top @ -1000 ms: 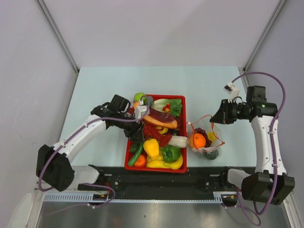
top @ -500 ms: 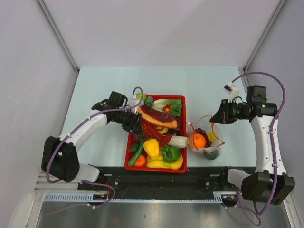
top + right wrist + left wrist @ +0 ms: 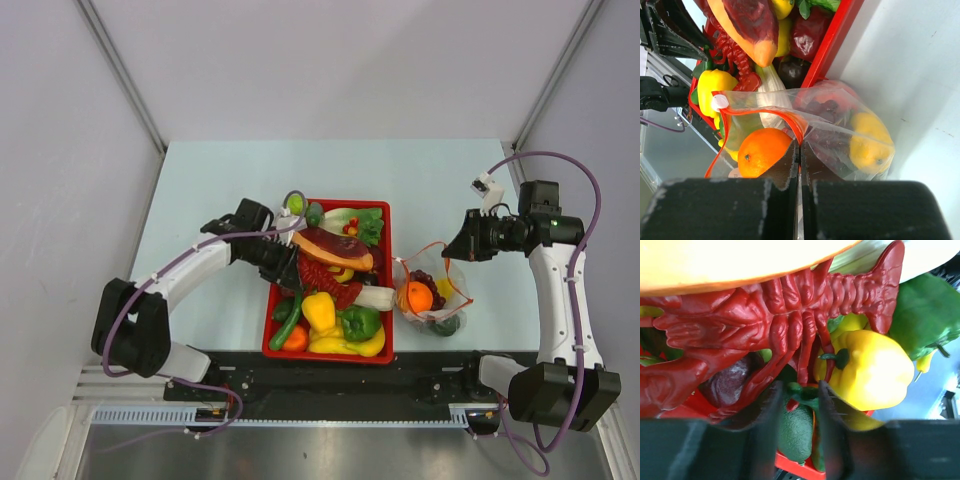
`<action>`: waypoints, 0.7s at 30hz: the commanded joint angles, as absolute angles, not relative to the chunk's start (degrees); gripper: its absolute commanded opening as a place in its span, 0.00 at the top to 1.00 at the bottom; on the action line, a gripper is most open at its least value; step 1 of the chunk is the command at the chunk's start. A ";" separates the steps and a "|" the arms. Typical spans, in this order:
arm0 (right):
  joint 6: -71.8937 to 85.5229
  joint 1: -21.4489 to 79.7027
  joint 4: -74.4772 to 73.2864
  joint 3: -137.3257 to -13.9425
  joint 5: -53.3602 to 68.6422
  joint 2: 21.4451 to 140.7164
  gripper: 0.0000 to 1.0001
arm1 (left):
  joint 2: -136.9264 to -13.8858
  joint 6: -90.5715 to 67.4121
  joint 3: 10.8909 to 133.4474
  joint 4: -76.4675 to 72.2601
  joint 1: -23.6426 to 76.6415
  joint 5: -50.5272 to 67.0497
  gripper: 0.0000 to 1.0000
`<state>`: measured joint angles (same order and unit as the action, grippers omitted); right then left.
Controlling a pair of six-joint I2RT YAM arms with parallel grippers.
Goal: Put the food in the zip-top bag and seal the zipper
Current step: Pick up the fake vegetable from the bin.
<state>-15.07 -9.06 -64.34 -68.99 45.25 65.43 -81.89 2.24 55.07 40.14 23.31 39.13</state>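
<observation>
Red plastic dominates the left wrist view, where the lobster [image 3: 765, 315] sprawls across the heap in the tray [image 3: 350, 203]. Within the last second the left tool [image 3: 801, 390] drops from above that heap into the tray's 9 o'clock side. Its fingers draw in from wide to about half spread. They now straddle the end of a green cucumber [image 3: 796, 432] that lies under the lobster's legs, with a yellow pepper [image 3: 870, 370] at its 3 o'clock. Whether the pads already press the cucumber I cannot tell.

This looks like a grasp closing on the next piece of food, so filling is under way and sealing is not yet begun. The overhanging lobster legs may snag when the cucumber is lifted.

The other side shows no change. The right tool [image 3: 800, 150] is pressed together, pinching the bag [image 3: 840, 125] at its zipper [image 3: 760, 112] and holding the mouth up and open. The bag stands on the worktop [image 3: 220, 180] just beside the tray, at its 3 o'clock. It already holds an orange [image 3: 762, 150], a lemon [image 3: 867, 145] and grapes [image 3: 822, 107].
</observation>
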 commanded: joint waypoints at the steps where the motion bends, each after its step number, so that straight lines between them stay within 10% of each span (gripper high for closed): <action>1: -14.94 -8.88 -62.66 -69.26 44.56 65.30 1.00 | -81.21 1.23 56.24 39.11 23.47 39.29 0.68; 13: -15.12 -8.79 -62.41 -69.08 44.91 65.65 1.00 | -75.85 3.43 68.10 54.13 21.36 42.97 1.00; 21: -14.15 -8.79 -61.35 -68.12 45.70 66.00 1.00 | -78.22 5.28 80.58 58.63 21.45 52.55 1.00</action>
